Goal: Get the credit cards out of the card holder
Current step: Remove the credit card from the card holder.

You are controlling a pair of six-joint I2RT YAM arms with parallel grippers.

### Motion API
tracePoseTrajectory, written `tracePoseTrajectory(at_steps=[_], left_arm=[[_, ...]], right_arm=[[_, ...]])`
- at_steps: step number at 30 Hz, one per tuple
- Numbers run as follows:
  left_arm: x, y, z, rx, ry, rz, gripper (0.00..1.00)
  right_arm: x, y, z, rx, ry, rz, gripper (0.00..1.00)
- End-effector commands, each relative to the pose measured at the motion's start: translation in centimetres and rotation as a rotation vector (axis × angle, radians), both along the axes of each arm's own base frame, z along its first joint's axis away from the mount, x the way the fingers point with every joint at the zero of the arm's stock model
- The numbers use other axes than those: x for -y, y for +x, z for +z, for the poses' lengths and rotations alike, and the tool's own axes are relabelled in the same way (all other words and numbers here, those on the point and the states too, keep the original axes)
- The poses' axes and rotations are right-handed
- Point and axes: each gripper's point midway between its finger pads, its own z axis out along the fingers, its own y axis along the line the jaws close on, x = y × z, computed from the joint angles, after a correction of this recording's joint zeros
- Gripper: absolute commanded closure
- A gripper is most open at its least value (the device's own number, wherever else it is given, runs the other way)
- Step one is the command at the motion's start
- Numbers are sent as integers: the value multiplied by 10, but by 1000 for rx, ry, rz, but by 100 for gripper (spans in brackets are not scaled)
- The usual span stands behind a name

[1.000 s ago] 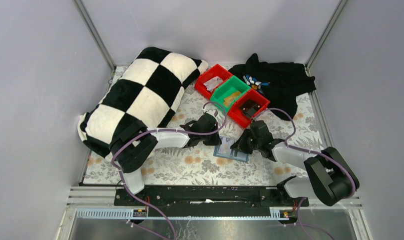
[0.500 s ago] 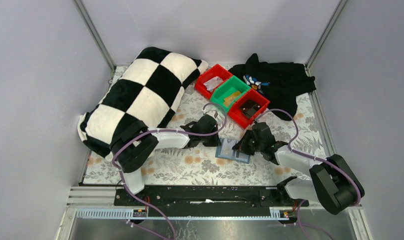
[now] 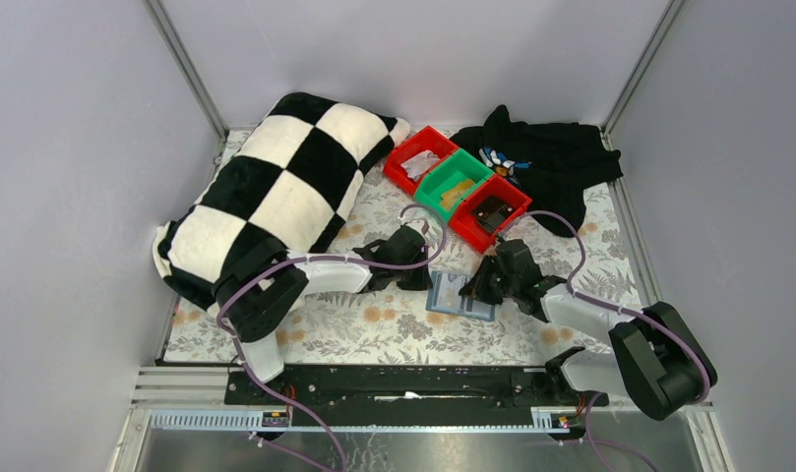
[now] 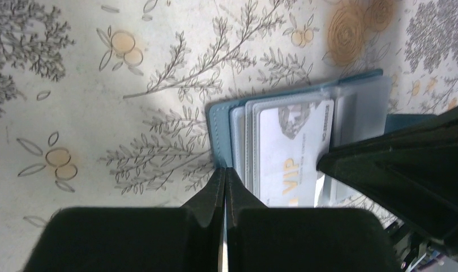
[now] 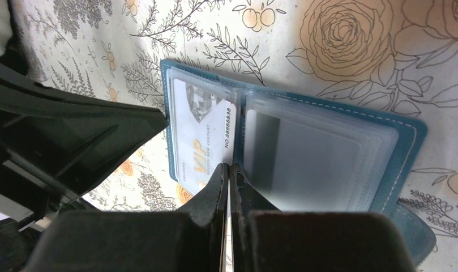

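Note:
The teal card holder [image 3: 460, 295] lies open on the floral cloth between my two grippers. In the right wrist view its teal cover [image 5: 410, 141] frames clear sleeves [image 5: 311, 158] and a pale credit card [image 5: 201, 130] printed "VIP" in the left pocket. My right gripper [image 5: 229, 166] is shut, its tips on the centre fold beside the card's edge. My left gripper [image 4: 225, 170] is shut, its tips at the holder's outer teal edge [image 4: 218, 130], next to the same card [image 4: 294, 141]. In the top view the left gripper [image 3: 428, 283] and right gripper [image 3: 480, 292] flank the holder.
A black-and-white checkered pillow [image 3: 275, 197] lies at the left. Two red bins [image 3: 420, 160] [image 3: 490, 211] and a green bin [image 3: 455, 184] stand in a row behind the holder. A black cloth [image 3: 546, 162] lies at the back right.
The right arm has shifted and its gripper has stayed at the holder. The holder has slid slightly to the right. The left gripper has drawn back a little.

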Motion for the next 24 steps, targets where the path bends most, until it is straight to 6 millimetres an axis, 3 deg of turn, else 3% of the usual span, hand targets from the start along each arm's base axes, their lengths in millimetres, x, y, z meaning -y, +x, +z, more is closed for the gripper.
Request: tracePoseTrajectory(at_steps=[1,13,16,24], left_arm=[[-3,-16,13,1,-15,-83,100],[19,-21,38,35,-126,-129,83],[21,-19,35,36,-117,-132,74],[28,-19,21,22,-90,-133,69]], right_arm=[[-3,0,-3,3,-34,74,100],[0,2,-2,8,-47,63,100],[0,2,-2,9,-44,64,100],[0,1,0,10,-42,64,100]])
